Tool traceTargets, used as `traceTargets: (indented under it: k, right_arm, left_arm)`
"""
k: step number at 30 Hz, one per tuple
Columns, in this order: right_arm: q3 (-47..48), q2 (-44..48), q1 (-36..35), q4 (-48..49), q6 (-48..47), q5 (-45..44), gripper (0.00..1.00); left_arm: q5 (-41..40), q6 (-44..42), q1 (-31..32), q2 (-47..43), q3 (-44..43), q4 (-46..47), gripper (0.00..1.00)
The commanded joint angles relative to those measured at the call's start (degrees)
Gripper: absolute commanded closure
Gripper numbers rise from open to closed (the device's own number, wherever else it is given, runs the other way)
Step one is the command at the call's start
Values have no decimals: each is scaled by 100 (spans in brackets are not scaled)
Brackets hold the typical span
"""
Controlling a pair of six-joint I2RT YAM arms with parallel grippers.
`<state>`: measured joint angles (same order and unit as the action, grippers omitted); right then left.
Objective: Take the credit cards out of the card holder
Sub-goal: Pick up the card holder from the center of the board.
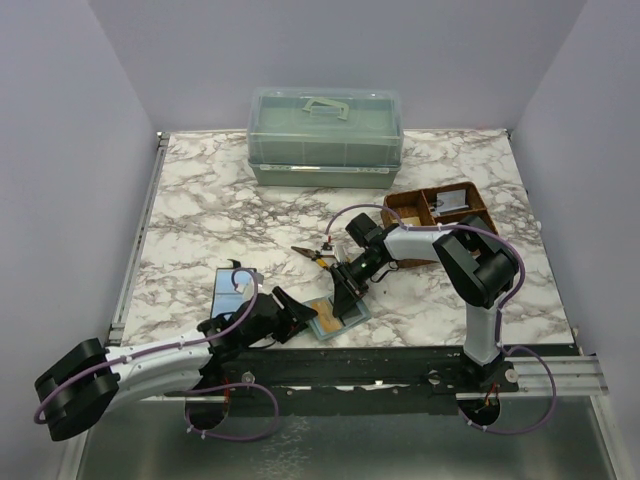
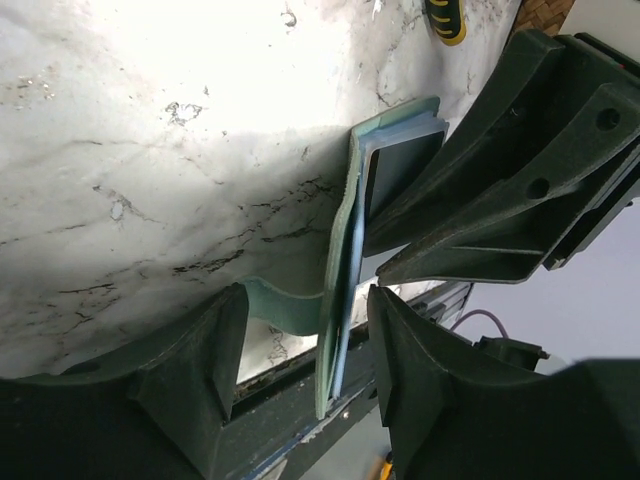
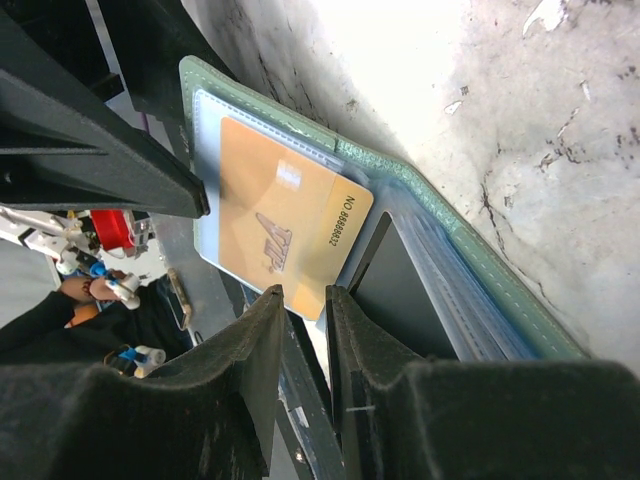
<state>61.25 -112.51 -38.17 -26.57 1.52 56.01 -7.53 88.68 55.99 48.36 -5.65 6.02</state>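
The pale teal card holder (image 1: 337, 320) lies open near the table's front edge, between my two grippers. A tan card (image 3: 280, 225) marked VIP sticks partway out of its clear pocket. A dark pocket (image 3: 400, 290) sits beside it. My right gripper (image 3: 302, 300) has its jaws a narrow gap apart, with the tips at the tan card's lower edge and not clamped on it. My left gripper (image 2: 305, 305) is open and straddles the holder's edge (image 2: 340, 280), with a gap on each side. A flat bluish card (image 1: 233, 287) lies on the table to the left.
Yellow-handled pliers (image 1: 315, 258) lie just behind the right gripper. A brown woven divided tray (image 1: 440, 212) stands at the right. A green lidded box (image 1: 325, 135) stands at the back. The black front rail (image 1: 380, 365) runs right beside the holder.
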Motion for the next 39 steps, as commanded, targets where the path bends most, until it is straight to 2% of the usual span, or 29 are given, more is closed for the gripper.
traceTargets:
  k: [1, 7, 13, 16, 19, 20, 21, 28, 39]
  right_arm:
    - [0, -243, 64, 99, -169, -479, 70]
    - [-6, -261, 65, 99, -169, -473, 70]
    - [1, -272, 65, 99, -169, -461, 70]
    - [10, -276, 64, 83, -169, -437, 70]
    - [23, -257, 67, 73, -169, -433, 70]
    - [19, -239, 65, 73, -168, -425, 69]
    - [26, -229, 64, 66, -166, -412, 69]
    - [80, 6, 227, -24, -290, -47, 68]
    - [-18, 498, 498, 19, -565, 1425, 62]
  left_arm:
    - [-201, -77, -11, 317, 320, 464, 45]
    - [-415, -230, -18, 515, 313, 672, 54]
    - [-532, -436, -34, 522, 413, 1180, 54]
    - [-485, -653, -35, 575, 518, 1673, 58]
    - [-354, -921, -44, 568, 725, 2236, 76]
    - [-325, -983, -51, 538, 786, 2402, 93]
    - [-324, -1031, -52, 490, 819, 2472, 100]
    - [-197, -1497, -70, -217, 960, 2509, 100]
    - [60, -2248, -80, -1023, 1086, 2990, 100]
